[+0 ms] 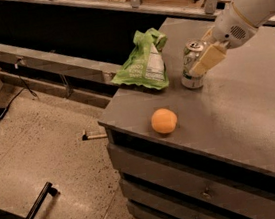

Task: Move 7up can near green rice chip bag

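Note:
The 7up can (190, 63), silver and green with a shiny top, stands on the grey table (248, 107), just right of the green rice chip bag (144, 62). The lime-green bag stands wrinkled near the table's left edge, its white label panel facing the camera. My gripper (201, 66) comes in from the upper right on a white arm and sits right at the can, its pale tip across the can's right front side. The can's base rests on the table top.
An orange fruit (164, 120) lies near the table's front left corner, in front of the can. The table has drawers below. A speckled floor drops off to the left, with a dark shelf and rail behind.

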### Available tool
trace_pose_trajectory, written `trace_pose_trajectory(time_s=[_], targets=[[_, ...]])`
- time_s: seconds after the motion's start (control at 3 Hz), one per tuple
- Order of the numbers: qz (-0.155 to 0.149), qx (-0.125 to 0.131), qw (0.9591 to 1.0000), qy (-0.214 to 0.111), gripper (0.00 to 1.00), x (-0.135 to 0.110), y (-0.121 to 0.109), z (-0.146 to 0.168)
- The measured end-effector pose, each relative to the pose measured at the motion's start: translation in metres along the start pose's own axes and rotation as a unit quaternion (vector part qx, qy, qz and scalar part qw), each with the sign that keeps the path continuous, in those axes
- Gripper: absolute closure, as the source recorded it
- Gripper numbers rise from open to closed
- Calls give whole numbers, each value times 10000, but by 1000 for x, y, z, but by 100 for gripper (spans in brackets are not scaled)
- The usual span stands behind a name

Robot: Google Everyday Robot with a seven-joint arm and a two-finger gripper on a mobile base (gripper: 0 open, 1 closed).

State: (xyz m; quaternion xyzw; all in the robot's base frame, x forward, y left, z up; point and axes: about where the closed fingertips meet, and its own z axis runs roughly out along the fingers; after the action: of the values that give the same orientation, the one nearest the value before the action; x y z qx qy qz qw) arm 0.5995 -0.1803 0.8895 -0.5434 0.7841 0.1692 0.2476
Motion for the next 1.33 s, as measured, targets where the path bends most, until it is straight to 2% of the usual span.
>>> trace_pose_trajectory(time_s=[0.33, 0.67, 1.0, 1.33], targets=[[31, -415, 9978, -521, 0, -12, 4, 1], [33, -554, 9953, -793, 0, -18, 5, -5], [-166, -284, 9942, -1023, 0, -21, 0, -36], [-451, 192, 9903, -1297, 0, -23, 2, -82]])
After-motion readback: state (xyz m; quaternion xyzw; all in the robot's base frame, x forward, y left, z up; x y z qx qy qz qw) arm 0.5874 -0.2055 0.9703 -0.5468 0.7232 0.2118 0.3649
